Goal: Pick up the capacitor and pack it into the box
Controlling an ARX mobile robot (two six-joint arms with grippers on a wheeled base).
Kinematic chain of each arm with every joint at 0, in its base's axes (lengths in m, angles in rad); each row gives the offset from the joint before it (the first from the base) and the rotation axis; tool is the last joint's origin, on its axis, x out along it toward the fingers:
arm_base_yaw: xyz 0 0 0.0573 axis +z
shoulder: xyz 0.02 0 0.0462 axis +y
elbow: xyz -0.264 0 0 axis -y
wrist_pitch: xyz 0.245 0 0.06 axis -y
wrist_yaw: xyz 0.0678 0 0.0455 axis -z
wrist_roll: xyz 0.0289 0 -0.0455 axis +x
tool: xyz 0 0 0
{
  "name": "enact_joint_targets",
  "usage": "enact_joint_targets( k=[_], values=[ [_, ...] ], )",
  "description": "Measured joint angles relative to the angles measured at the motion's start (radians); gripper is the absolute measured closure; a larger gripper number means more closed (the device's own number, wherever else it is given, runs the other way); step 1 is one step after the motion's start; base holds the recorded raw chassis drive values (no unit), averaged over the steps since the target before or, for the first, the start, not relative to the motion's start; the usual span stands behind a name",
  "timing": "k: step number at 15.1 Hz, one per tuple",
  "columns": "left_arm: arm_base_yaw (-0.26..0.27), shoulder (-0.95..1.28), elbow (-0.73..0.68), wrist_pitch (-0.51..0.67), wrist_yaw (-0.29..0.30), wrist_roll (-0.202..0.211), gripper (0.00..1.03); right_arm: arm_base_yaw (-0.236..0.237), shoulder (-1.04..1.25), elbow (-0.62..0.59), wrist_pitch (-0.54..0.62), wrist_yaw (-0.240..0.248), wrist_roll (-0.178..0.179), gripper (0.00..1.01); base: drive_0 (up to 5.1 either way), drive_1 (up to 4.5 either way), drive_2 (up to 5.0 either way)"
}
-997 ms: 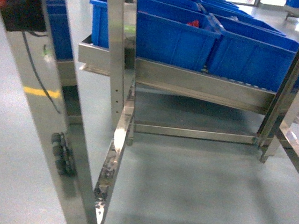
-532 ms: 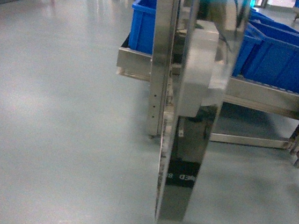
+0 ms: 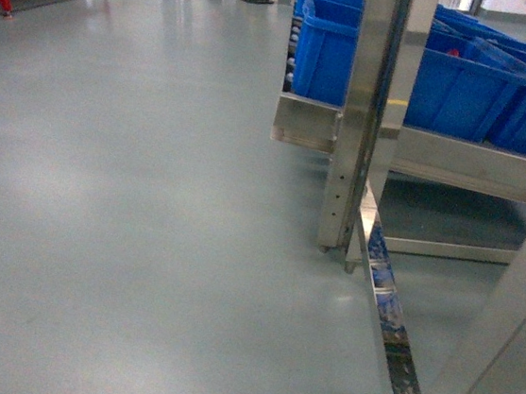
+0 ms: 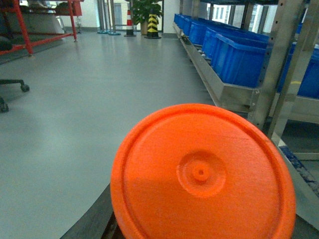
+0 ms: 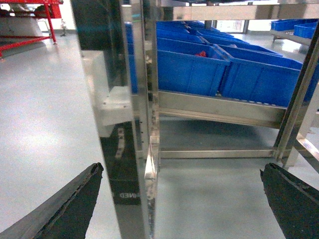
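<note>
Well, no pink box shows in any view, so its look and heading can't be told. Blue bins sit in a row on the steel rack; one in the right wrist view holds something red, too small to identify. The orange capacitor fills the left wrist view, hiding the left gripper; its jaws can't be judged. Right gripper fingers stand wide apart, holding nothing, above grey floor.
</note>
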Motion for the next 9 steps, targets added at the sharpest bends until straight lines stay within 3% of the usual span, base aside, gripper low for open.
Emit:
enact_joint_targets(
  k=[9],
  values=[
    [0.0,0.0,0.0,-0.001,0.0,0.0,0.59,0.0,0.0,0.0,0.0,0.001,0.0,0.03,-4.9,2.58,2.6]
  ],
)
